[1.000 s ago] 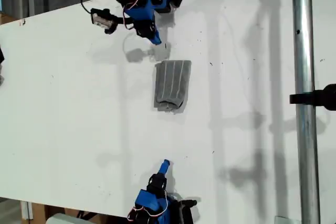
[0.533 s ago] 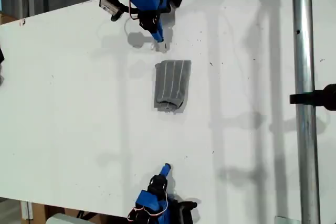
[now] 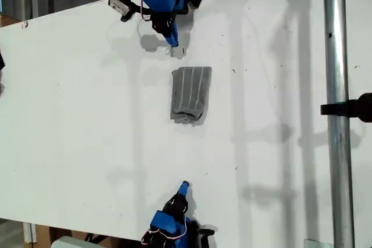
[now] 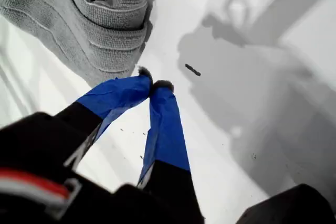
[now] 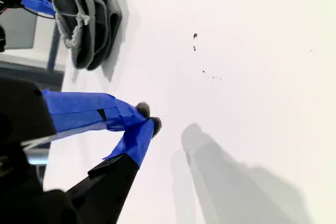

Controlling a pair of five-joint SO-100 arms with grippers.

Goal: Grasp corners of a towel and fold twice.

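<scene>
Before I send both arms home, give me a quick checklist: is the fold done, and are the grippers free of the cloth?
1. Towel folded into a narrow stack: ok.
2. Folded end lies flat: not ok, it puffs open.
3. Corners lined up: cannot tell.
4. My first gripper shut and empty, just off the towel: ok.
5. My second gripper shut and empty, well apart from the towel: ok.

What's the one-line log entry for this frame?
towel: folded, on table, free | first end effector: shut, empty, near towel | second end effector: shut, empty, apart
</scene>
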